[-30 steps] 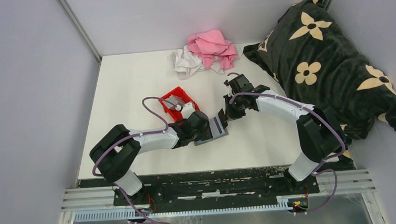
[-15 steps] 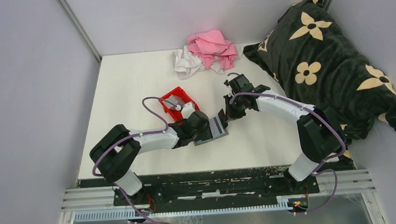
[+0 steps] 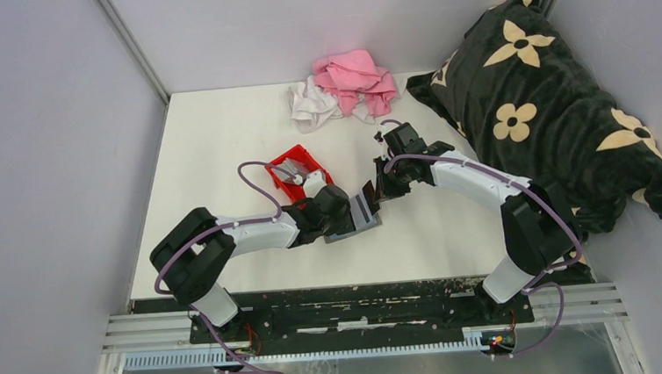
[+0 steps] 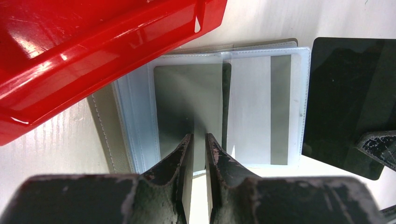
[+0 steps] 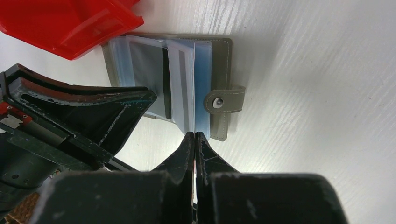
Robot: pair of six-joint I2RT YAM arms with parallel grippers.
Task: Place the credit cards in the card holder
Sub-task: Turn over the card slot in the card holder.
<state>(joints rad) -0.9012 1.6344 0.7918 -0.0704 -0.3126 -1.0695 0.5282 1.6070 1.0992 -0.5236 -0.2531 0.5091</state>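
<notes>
Grey credit card [image 4: 188,100] inside card holder [image 5: 220,65]

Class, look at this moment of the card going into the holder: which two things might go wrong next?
The right gripper pinches the sleeve page only at its edge; it may slip and close. The left gripper presses on the card from above, so it may buckle against the card holder.
</notes>
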